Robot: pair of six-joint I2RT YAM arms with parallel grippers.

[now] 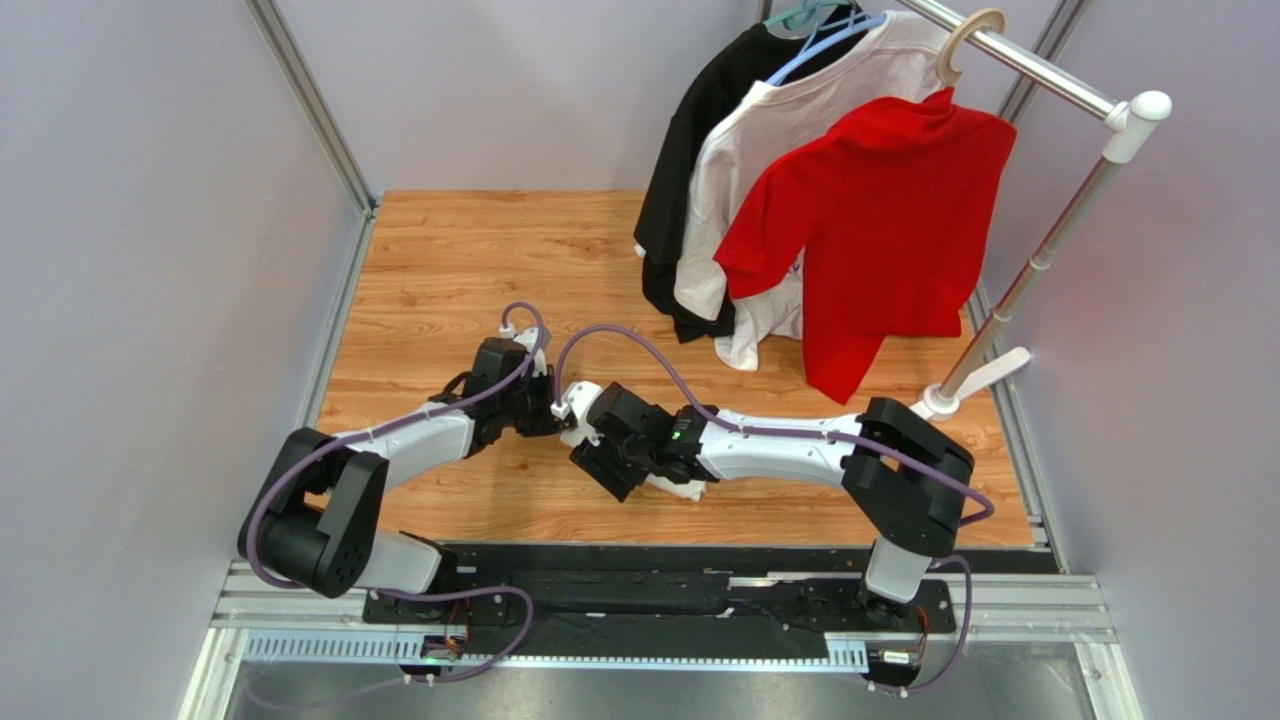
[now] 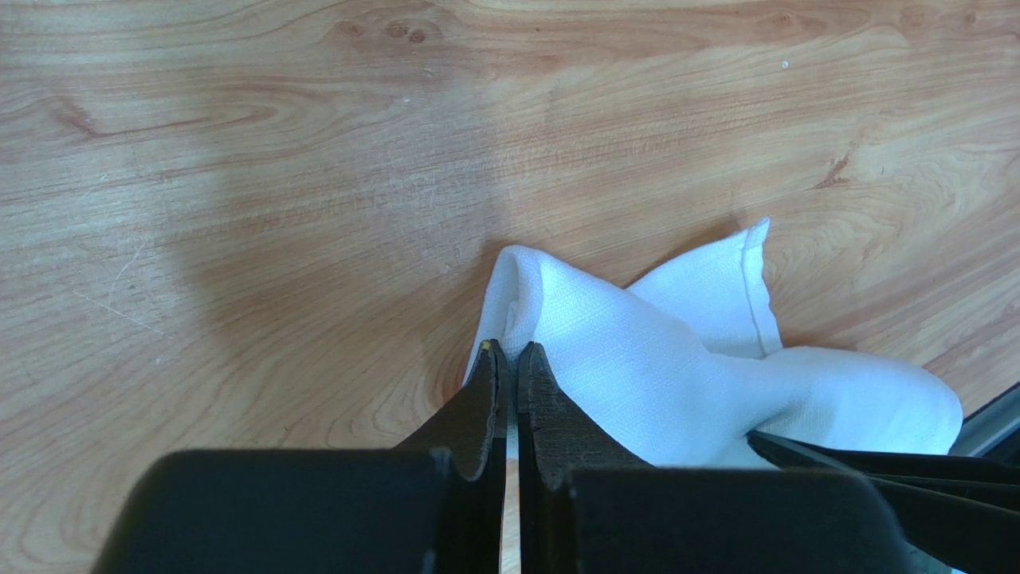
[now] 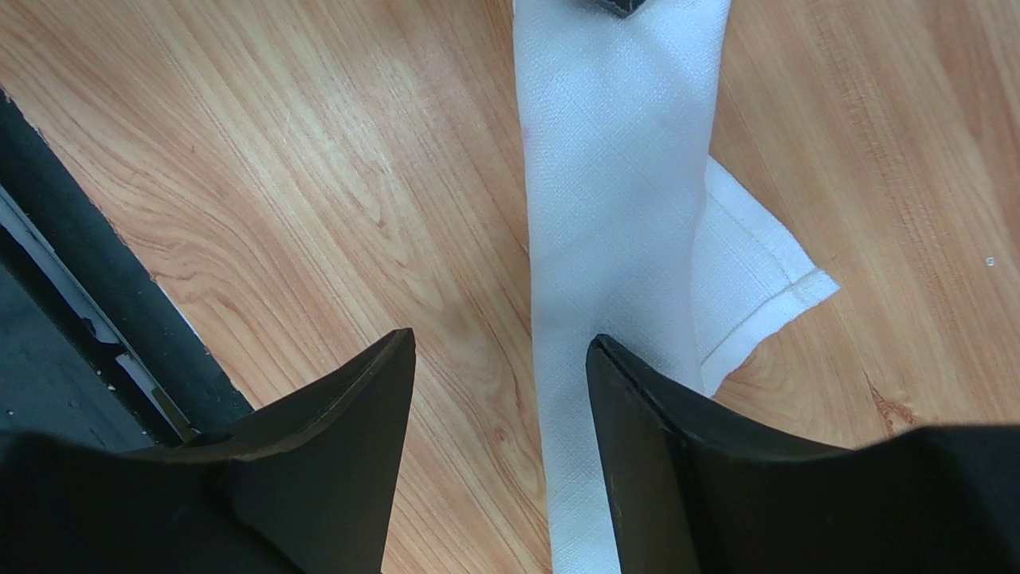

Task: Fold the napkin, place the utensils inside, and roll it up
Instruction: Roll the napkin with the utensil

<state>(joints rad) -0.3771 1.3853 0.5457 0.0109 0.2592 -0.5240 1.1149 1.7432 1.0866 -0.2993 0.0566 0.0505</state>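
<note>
**Fold step: napkin bunched at mid-table**

Left gripper (image 2: 505,354) is clenched on a fold of the napkin (image 2: 671,371), by the look of it. The cloth lies as a narrow bunched strip at the centre of the overhead view, mostly hidden under both wrists. Right gripper (image 3: 501,344) is released, its jaws straddling one long edge of the strip. No spoon in view.

Seat your right jaws on one hemmed edge before closing. Then draw the grippers apart, low over the table (image 1: 451,255). Both arms reach inward with wrists pitched down and tips close together.

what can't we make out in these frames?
- Napkin: in the top view, left arm and right arm cover nearly all of it; both wrist views crop its ends.
- Utensils: in no view; inside the cloth or elsewhere, cannot tell.
- Table beneath the arms: hidden, top view.
</note>
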